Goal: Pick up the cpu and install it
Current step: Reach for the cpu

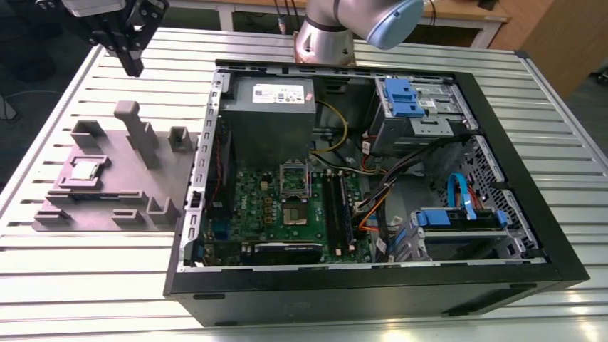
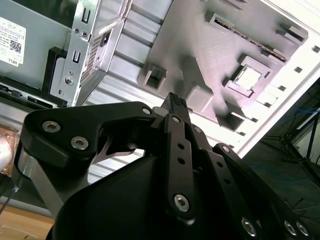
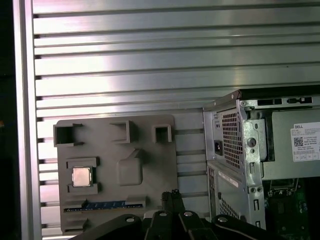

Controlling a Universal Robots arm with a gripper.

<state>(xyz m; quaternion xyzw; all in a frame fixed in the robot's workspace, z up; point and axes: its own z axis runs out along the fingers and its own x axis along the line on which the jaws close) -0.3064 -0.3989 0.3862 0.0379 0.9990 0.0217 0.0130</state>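
Cpu (image 1: 85, 169) is not yet gripped. Jaws are pressed together on nothing and hang tips-down, high over the table (image 1: 57, 285), near the edge of the fixture plate (image 1: 119, 153) that faces the arm base (image 1: 328, 32). The cpu lies flat, silvery face up, in a square recess of the fixture plate, on the plate's side away from the computer case (image 1: 380, 303). From the jaws it sits lower, further across the plate and away from the case. Judgement: being square, it presents no long axis. 1 arm serves.
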